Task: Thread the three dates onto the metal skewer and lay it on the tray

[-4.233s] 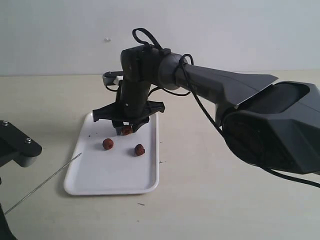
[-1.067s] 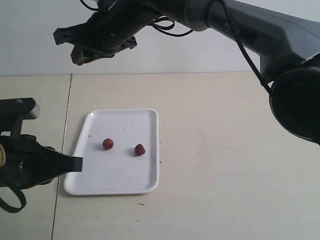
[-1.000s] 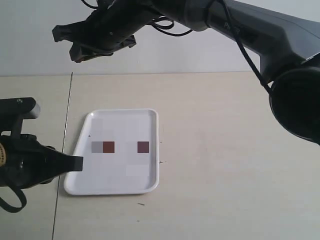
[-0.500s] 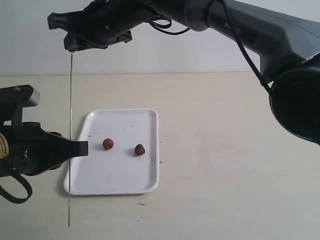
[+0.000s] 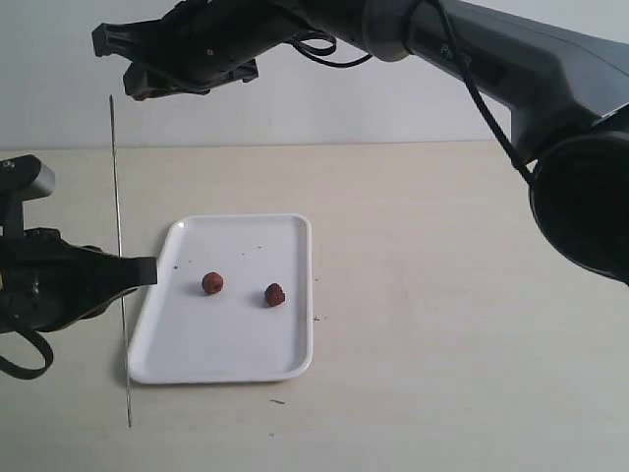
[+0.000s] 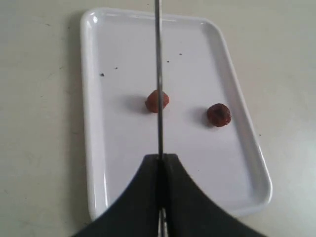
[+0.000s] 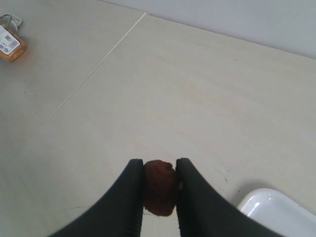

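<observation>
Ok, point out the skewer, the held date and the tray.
metal skewer (image 6: 158, 59), left wrist view, mid shaft.
held date (image 7: 159, 193), right wrist view, its front face.
tray (image 5: 236, 344), exterior view, bare floor.

Ext cam high-angle on table (image 5: 442, 295); wrist cams look down, all share tray (image 5: 236, 344).

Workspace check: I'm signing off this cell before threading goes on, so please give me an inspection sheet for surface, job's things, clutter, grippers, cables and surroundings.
Surface: pale beige table, matte.
Job's things: white tray lying flat; first date and second date on it, apart; third date off the tray; metal skewer upright, nothing threaded on it yet.
Clutter: small orange labelled object on the table; dark specks on the tray.
Grippers: left gripper shut on the skewer; right gripper shut on the third date, above the table.
Cables: black cable looped along the right arm.
Surroundings: plain pale wall.
</observation>
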Controlling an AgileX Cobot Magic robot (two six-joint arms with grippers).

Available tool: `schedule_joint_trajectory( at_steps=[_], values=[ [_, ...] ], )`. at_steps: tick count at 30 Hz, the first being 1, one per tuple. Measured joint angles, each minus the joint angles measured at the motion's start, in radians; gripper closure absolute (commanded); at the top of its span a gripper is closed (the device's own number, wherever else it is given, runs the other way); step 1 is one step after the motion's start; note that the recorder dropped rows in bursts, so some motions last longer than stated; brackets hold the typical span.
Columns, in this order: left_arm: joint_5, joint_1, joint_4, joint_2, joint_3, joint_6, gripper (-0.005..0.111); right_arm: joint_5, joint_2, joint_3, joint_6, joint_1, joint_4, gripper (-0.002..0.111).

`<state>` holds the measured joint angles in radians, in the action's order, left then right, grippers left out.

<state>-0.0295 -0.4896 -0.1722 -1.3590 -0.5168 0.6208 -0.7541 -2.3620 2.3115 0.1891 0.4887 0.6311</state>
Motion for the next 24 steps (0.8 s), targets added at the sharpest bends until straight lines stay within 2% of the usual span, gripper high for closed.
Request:
schedule_joint_trajectory(
  at_steps=[11, 24],
  values=[
    [-0.006, 0.0, 0.0, -0.007, 0.0, 0.003, 0.107, 0.018, 0.0, 0.0, 0.044, 0.0, 0.158, 0.087],
    [-0.057, 0.0, 0.0, -0.015, 0.0, 0.003, 0.107, 0.02, 0.0, 0.0, 0.048, 0.0, 0.178, 0.087]
  ],
)
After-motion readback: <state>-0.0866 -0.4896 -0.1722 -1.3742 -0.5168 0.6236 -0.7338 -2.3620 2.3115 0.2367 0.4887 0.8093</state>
